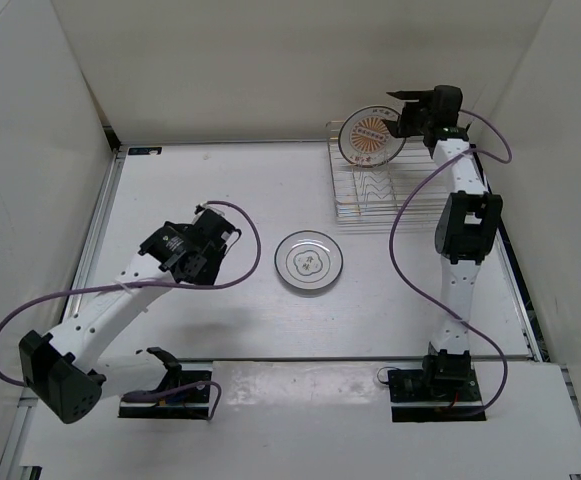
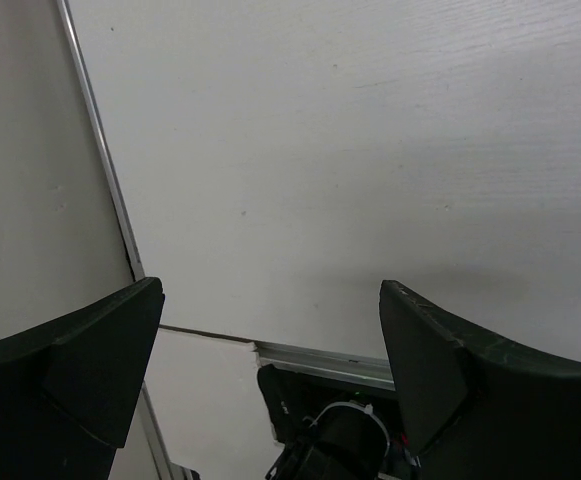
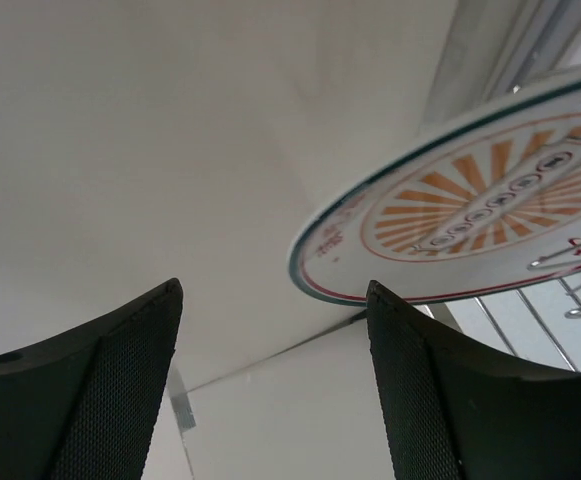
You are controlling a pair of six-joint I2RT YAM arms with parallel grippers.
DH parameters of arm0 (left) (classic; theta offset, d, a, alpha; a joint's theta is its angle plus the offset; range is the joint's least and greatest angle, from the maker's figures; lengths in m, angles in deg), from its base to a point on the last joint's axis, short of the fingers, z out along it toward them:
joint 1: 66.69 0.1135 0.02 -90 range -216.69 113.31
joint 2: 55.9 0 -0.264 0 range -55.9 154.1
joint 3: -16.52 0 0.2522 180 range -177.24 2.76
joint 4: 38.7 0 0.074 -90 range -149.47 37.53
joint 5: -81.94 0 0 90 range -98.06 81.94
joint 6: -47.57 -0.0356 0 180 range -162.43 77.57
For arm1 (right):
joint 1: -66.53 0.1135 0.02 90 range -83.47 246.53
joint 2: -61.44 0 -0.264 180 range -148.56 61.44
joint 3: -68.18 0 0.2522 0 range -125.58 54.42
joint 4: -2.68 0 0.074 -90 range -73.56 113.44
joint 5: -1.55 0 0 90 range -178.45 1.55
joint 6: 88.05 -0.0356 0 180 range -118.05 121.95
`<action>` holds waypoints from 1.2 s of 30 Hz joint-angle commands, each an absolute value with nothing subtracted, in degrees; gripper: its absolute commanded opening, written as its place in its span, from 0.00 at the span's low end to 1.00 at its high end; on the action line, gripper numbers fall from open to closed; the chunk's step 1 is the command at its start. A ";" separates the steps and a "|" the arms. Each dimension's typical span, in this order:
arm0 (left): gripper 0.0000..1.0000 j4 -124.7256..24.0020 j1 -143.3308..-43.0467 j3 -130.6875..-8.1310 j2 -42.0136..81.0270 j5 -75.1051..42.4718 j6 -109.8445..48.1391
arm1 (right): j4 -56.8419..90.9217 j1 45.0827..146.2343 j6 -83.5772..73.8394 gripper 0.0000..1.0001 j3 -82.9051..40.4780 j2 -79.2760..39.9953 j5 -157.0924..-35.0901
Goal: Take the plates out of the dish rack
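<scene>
Right gripper [image 1: 400,112], top view: at 1 o'clock, just beside the sunburst plate [image 1: 370,138] standing on edge in the dish rack [image 1: 370,195]; a white plate [image 1: 310,262] lies flat at centre. Left wrist view: left gripper [image 2: 270,290] spread apart over the table [image 2: 370,150], holding nothing. Right wrist view: fingers [image 3: 100,400] spread, plate edge at 2 o'clock, outside the gap; judged light, stiff, slick, breakable, so pinch its upper rim.
</scene>
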State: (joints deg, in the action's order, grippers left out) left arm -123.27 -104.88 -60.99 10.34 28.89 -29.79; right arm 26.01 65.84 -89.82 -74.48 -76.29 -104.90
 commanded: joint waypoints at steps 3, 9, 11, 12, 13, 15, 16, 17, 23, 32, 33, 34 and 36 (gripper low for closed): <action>1.00 -116.37 -101.23 -61.75 13.79 24.20 -31.62 | 21.71 64.07 -94.03 0.78 -76.71 -77.95 -104.97; 1.00 -114.87 -101.14 -61.75 16.17 24.55 -31.97 | 20.58 63.55 -96.84 0.78 -76.89 -80.58 -108.22; 1.00 -114.78 -101.23 -61.66 16.43 25.34 -31.62 | 18.74 63.45 -97.72 0.77 -76.98 -81.38 -108.49; 1.00 -114.78 -101.14 -61.58 16.87 25.60 -31.45 | 18.73 63.11 -99.03 0.77 -78.19 -82.77 -109.19; 1.00 -114.78 -101.06 -61.49 17.14 25.78 -31.27 | 18.73 63.10 -99.04 0.77 -78.64 -83.31 -109.54; 1.00 -114.95 -101.14 -61.66 17.66 25.69 -31.01 | 18.73 62.93 -98.95 0.77 -79.43 -84.10 -110.24; 1.00 -115.22 -100.97 -61.58 17.84 25.69 -30.75 | 18.64 62.84 -98.87 0.77 -79.44 -84.37 -110.33; 1.00 -115.22 -100.79 -61.58 17.84 25.69 -30.31 | 18.64 62.75 -98.34 0.77 -79.09 -84.37 -110.51; 1.00 -114.60 -100.17 -61.92 19.51 25.78 -29.34 | 18.29 62.14 -98.60 0.74 -77.68 -85.25 -114.20; 1.00 -115.66 -99.48 -62.54 20.48 26.66 -27.58 | 19.52 61.17 -95.00 0.62 -65.56 -78.49 -127.02; 1.00 -115.75 -99.12 -62.63 20.56 26.66 -27.40 | 19.52 61.17 -94.82 0.62 -64.16 -77.52 -128.60; 1.00 -115.92 -98.95 -62.72 20.22 26.66 -27.40 | 20.83 61.08 -94.47 0.60 -63.53 -76.56 -129.05; 1.00 -116.10 -98.68 -62.80 20.21 26.66 -27.40 | 22.33 60.91 -91.41 0.55 -62.47 -75.15 -130.29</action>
State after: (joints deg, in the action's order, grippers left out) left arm -115.69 -99.38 -60.99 21.33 25.57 -28.43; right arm 17.55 59.96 -96.60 -64.67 -78.52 -124.35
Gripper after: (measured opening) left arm 0.997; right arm 0.573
